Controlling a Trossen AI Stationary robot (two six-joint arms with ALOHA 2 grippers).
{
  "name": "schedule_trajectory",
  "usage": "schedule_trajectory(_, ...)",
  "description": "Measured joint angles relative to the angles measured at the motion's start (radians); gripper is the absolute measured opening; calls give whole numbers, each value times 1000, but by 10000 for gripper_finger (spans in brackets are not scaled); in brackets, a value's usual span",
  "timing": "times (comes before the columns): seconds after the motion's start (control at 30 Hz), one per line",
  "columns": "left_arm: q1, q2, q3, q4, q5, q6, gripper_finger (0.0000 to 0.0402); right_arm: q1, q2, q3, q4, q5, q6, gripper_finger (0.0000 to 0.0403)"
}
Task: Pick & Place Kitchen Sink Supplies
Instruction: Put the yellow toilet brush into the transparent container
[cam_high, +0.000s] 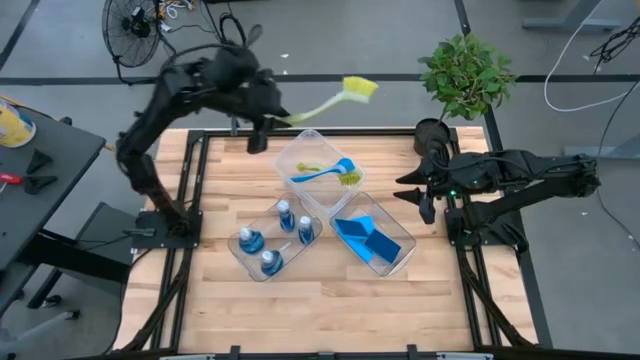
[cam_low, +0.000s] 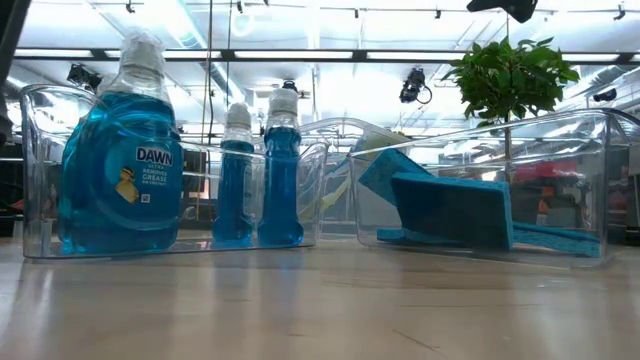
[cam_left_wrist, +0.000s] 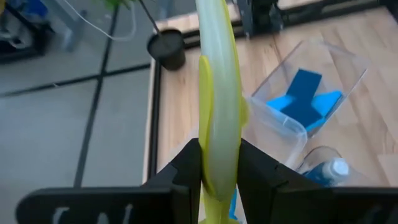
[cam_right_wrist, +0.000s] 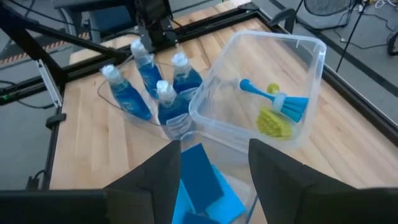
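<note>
Nearest the front edge of the wooden desk (cam_high: 330, 290), four small clear bottles of blue liquid (cam_high: 270, 240) stand upright in a clear plastic bin (cam_high: 236, 252); they would handle as weighty and slick, best taken round the narrow neck. Just beside them, flat rectangular blue sponges (cam_high: 366, 238) lean in a second clear bin (cam_high: 405, 240); soft and light, they would squash under a pinch across the flat faces. Farther back, a third clear bin (cam_high: 290, 150) holds a blue long-handled brush (cam_high: 322, 174) and a yellow-green one (cam_high: 345, 180).

Above the desk's far edge, the left claw (cam_left_wrist: 219, 174) is clamped on the pale yellow-green long-handled dish brush (cam_high: 330, 100), held by its handle with the bristle head out in the air beyond the bin. The brush looks light, stiff and smooth, so a mid-handle grip probably suits. The right claw (cam_right_wrist: 214, 168) hangs with fingers apart and empty near the sponge bin.
</note>
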Motion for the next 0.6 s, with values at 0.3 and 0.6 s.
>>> schedule_trajectory(0.3,6,-126,0,3,-2,-102,80,0,0,0,19,22,0,190)
schedule_trajectory(0.6,-7,-184,0,7,-80,-312,80,0,0,0,19,52,30,190)
